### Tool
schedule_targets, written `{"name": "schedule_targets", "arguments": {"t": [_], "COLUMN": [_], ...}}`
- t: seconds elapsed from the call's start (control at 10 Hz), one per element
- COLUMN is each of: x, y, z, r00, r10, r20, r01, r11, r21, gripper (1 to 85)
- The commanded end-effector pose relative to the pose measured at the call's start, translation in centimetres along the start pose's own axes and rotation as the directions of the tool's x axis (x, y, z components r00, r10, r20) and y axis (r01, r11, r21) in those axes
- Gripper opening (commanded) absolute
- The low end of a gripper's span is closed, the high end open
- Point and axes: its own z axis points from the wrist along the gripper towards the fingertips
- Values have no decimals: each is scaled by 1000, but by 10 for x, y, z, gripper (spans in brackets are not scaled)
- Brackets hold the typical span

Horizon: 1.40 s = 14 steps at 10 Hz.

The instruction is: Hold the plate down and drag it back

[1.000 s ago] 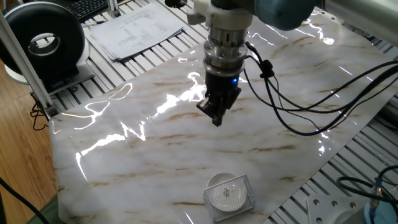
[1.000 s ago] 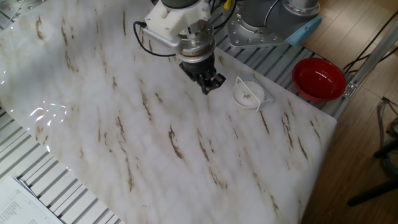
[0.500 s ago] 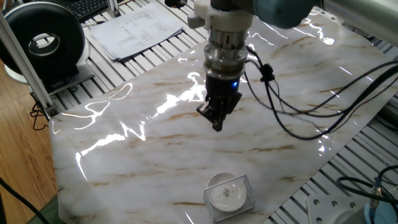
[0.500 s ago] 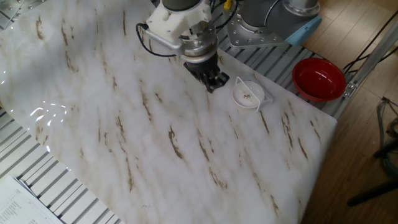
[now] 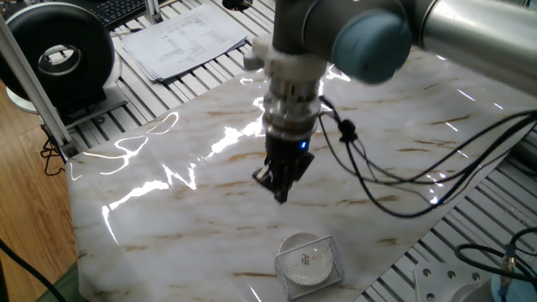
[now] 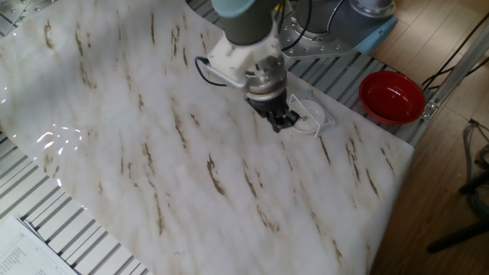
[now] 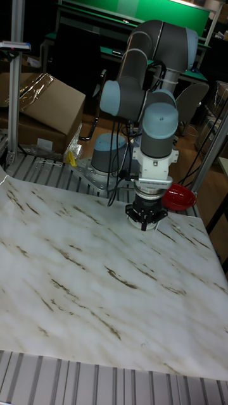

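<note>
No writing could be read anywhere; the sheets [image 5: 180, 38] carried print too small to make out. The plate [image 5: 304, 261], a small round white saucer with a raised rim and a dark centre mark, sat in a square wire basket [image 5: 332, 270] near the edge of the glossy marble-patterned counter [image 5: 168, 210]. The gripper [image 5: 280, 191] hung above the counter just short of the plate, jaws together at the tip. A red bowl [image 6: 392, 96] stood beyond the edge.
</note>
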Motion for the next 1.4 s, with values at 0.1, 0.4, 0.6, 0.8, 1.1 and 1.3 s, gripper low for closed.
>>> {"name": "schedule_targets", "arguments": {"t": [0.1,0.4,0.6,0.8,1.1,1.3], "x": [1,12,39,54,56,56], "y": [9,-18,-14,-6,0,3], "z": [16,15,13,11,14,23], "r00": [1000,998,985,973,974,976], "r10": [-4,-64,-112,-133,-116,-113], "r20": [16,-28,-133,-187,-192,-185], "r01": [5,66,118,135,114,110], "r11": [999,996,992,991,993,994], "r21": [-38,63,37,-5,-26,-29], "gripper": [13,13,13,13,13,13]}}
